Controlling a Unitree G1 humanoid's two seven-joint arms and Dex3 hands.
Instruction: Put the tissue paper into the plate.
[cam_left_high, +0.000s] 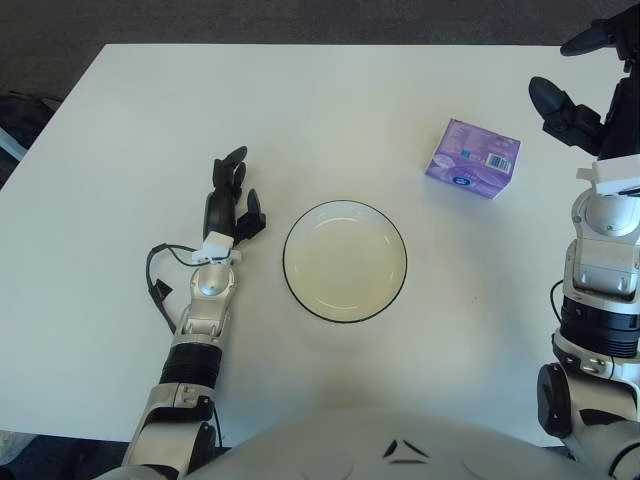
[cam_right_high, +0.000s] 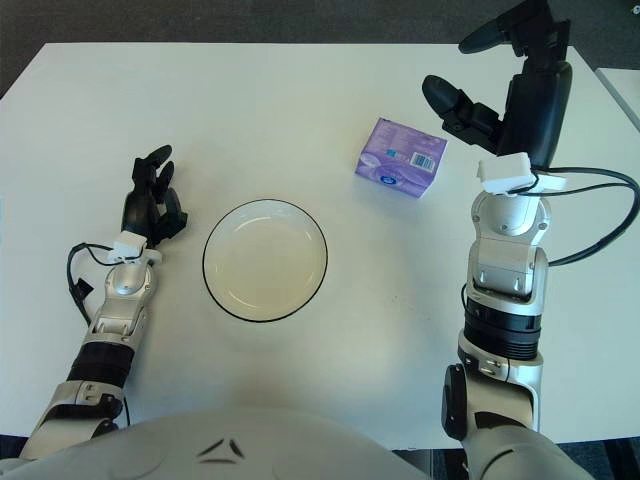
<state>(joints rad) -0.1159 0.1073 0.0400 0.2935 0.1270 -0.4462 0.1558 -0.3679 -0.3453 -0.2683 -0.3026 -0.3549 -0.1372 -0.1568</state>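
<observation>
A purple tissue pack (cam_left_high: 473, 158) lies on the white table (cam_left_high: 300, 110) at the right, up and to the right of the plate. The white plate (cam_left_high: 345, 261) with a dark rim sits near the table's middle and holds nothing. My right hand (cam_right_high: 490, 65) is raised just right of the pack, its black fingers spread and holding nothing. My left hand (cam_left_high: 230, 198) shows on the table left of the plate, fingers relaxed and holding nothing.
A black cable (cam_left_high: 160, 285) loops beside my left forearm. Dark floor lies beyond the table's far edge (cam_left_high: 330, 44). The table's right edge runs close behind my right arm.
</observation>
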